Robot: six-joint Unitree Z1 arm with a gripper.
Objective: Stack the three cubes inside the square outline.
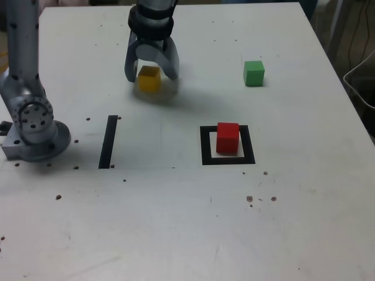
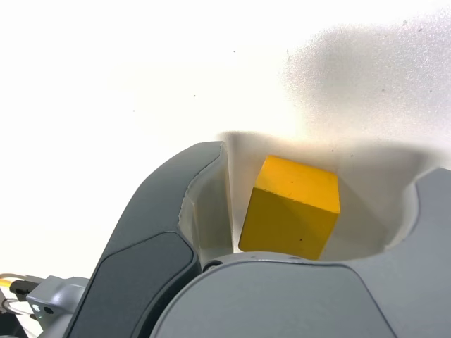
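Item: pincer (image 1: 152, 76), jaws apart astride the yellow cube (image 1: 149, 79) on the worktop (image 1: 176, 234); centre and square it to the faces before closing. Item: red cube (image 1: 227, 139), inside the square outline (image 1: 207, 161); green cube (image 1: 254, 74), beyond it, outside.

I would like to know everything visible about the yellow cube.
The yellow cube is small, matte and orange-yellow, with plain faces and a tiny dark speck on one side. It rests flat on the white table, between the open fingers of the hand, slightly turned relative to them, apparently ungripped.
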